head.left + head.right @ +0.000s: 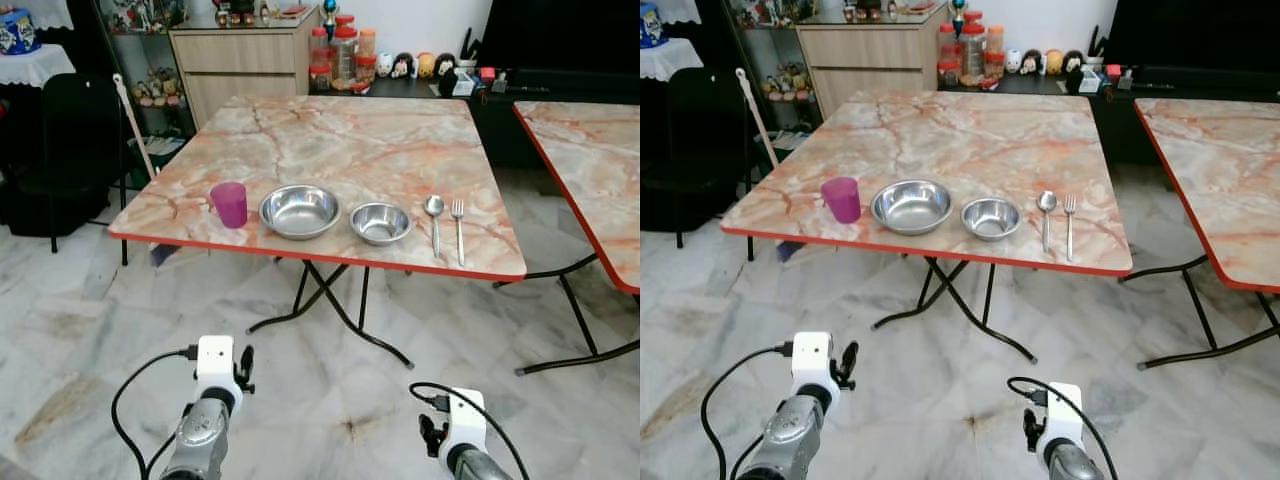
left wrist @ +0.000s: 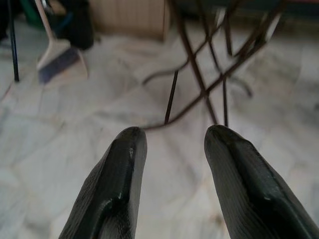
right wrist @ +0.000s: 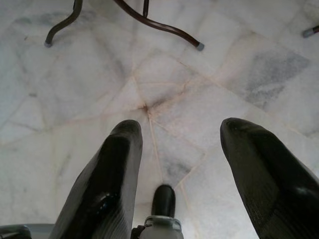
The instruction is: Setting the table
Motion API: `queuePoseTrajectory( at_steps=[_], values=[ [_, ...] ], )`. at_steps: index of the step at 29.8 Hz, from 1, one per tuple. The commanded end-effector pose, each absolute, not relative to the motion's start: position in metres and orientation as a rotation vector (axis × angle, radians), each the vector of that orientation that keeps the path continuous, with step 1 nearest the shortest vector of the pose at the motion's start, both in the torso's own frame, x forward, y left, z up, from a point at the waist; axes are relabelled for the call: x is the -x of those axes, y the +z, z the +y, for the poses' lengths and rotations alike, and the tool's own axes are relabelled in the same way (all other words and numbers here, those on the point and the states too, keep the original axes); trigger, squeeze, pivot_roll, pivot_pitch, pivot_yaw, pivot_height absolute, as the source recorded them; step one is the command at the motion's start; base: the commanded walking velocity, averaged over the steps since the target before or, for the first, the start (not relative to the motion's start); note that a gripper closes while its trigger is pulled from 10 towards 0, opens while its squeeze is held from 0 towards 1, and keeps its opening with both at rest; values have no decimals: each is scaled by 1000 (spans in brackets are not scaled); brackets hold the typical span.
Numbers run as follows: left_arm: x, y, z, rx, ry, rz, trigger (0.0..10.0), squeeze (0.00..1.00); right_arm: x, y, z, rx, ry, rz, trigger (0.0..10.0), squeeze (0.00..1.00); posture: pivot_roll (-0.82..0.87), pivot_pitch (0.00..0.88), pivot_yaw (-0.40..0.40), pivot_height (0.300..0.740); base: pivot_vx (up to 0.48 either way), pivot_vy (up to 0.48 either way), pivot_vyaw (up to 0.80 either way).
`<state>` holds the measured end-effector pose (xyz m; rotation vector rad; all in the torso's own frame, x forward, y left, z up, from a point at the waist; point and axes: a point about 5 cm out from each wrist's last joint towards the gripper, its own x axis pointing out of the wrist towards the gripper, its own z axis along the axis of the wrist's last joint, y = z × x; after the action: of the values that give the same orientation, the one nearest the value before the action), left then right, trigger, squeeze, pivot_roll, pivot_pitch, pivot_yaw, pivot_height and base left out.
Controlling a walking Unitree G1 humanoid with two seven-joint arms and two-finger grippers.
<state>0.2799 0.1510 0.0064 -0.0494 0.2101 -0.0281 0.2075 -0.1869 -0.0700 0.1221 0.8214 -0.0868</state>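
Two bowls | one cup | one spoon | one fork | left fingers apart | right fingers apart

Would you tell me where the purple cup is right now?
In the left eye view, the purple cup stands near the table's front left edge, just left of the large steel bowl.

Marble-top folding table, red edge, crossed dark legs on tile floor. Along the near edge, robot's left to right: purple cup, big steel bowl, small steel bowl, spoon, fork. All apart, none touching.
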Motion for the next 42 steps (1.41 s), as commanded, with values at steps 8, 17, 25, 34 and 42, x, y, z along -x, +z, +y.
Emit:
queuePoseTrajectory(
  at_steps=[8, 17, 25, 34, 42],
  values=[
    [-317, 58, 138, 87, -59, -10, 10000, 0, -213, -67, -183, -123, -82, 808, 10000, 0, 54, 0, 0, 719, 0, 0, 0],
    [-324, 68, 142, 105, -30, -44, 10000, 0, -211, -69, -183, -124, -88, 820, 10000, 0, 50, 0, 3, 719, 310, 0, -246],
    [-326, 74, 149, 101, -20, -72, 10000, 0, -212, -68, -183, -118, -88, 817, 10000, 0, 53, 0, 2, 719, 480, 0, 0],
    [-327, 81, 151, 101, -16, -102, 10000, 0, -211, -69, -182, -115, -84, 823, 10000, 0, 56, 0, 2, 719, 480, 0, 0],
    [-326, 87, 153, 103, -10, -143, 10000, 0, -211, -69, -182, -113, -82, 825, 10000, 0, 57, 0, 4, 719, 427, 0, 0]
  ],
)
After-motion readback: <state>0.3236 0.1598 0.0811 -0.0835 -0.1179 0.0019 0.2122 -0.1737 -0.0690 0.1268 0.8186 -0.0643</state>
